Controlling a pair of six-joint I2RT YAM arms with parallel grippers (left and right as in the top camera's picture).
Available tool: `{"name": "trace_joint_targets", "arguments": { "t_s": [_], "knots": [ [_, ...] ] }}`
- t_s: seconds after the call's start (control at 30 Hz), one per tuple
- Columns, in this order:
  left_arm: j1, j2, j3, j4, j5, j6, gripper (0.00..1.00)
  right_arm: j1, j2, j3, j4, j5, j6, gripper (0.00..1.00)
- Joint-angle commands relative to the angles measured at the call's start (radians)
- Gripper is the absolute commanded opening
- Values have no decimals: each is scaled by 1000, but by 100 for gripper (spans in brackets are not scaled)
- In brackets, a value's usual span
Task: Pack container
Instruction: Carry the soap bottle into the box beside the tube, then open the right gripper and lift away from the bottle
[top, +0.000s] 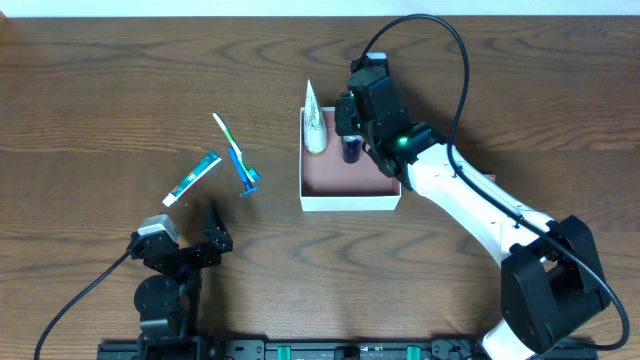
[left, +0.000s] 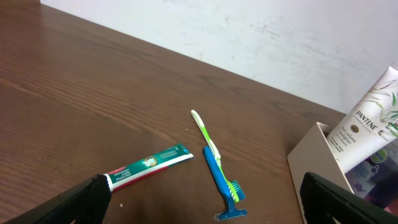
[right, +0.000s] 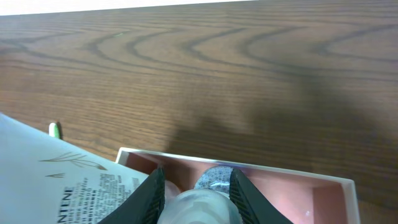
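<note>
From where I stand, the right claw (right: 196, 179) is closed around a small bottle with a clear cap (right: 200, 202). One finger sits on each side of it, up above the container (top: 350, 203), at the far edge of the pinkish floor. Just beside it, a white Pantene tube (top: 315, 122) leans in the container's far left corner, its top poking out over the wall. The box itself sits near the middle of the table (top: 100, 80). I'd say the bottle is being set down, and I can't tell whether its base has reached the floor. To do it well, I'd let it rest fully, part the fingers only a little, then rise straight up so the leaning tube isn't knocked. Keeping the bottle tight to that far side leaves room for the rest. Well apart to the left lie a toothpaste tube (top: 193, 178), a white-and-green toothbrush (top: 228, 135) and a blue razor (top: 246, 176). The left claw (top: 190, 238) hangs near them, spread wide and empty.
</note>
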Motion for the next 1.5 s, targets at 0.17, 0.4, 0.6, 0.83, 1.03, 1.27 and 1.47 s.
{"name": "trace_joint_targets", "arguments": {
  "t_s": [0.17, 0.4, 0.6, 0.83, 1.03, 1.27, 1.47],
  "knots": [
    [7, 2, -27, -6, 14, 10, 98, 18, -9, 16, 23, -20, -26, 30],
    [7, 2, -27, -6, 14, 10, 98, 20, 27, 16, 58, -69, -36, 30],
    [7, 2, -27, -6, 14, 10, 98, 32, 64, 16, 73, -71, -36, 30],
    [7, 2, -27, -6, 14, 10, 98, 35, 69, 16, 89, -71, -36, 47],
    [7, 2, -27, -6, 14, 10, 98, 35, 69, 16, 97, -71, -37, 57],
    [7, 2, -27, -6, 14, 10, 98, 32, 69, 16, 111, -66, -52, 57],
    [7, 2, -27, -6, 14, 10, 98, 11, 61, 22, 143, -67, -67, 57]
  ]
}}
